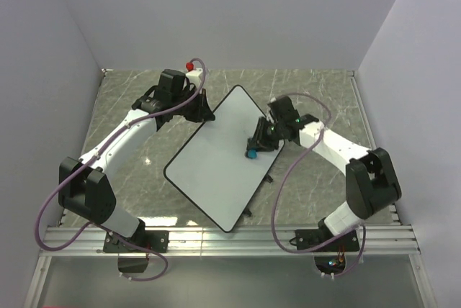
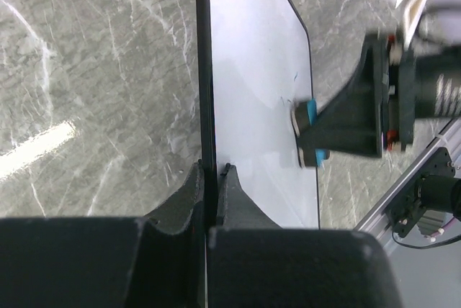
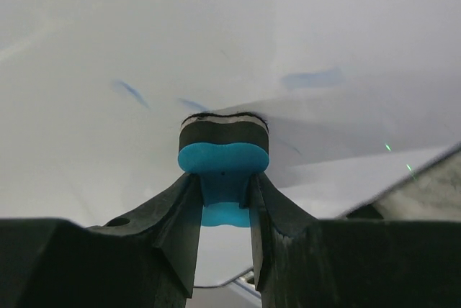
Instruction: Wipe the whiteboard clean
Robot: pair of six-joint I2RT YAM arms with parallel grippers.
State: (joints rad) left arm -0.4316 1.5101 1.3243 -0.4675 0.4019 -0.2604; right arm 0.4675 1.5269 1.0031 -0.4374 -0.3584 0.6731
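So, closest in on the right wrist view, the right gripper [image 3: 225, 193] is clamped on the blue eraser [image 3: 223, 155], with its dark felt face against the whiteboard [image 3: 108, 34]. Just past it a few faint blue smears [image 3: 313, 78] remain, one toward the upper right of that frame and two thinner ones left of centre. In the top view the board sits diagonally mid-frame over the marble table [image 1: 324, 92] and looks basically clean. Farther back, the left gripper [image 1: 204, 112] is pinched onto the board's upper-left rim. I'd say it's nearly done, just those leftovers to wipe.
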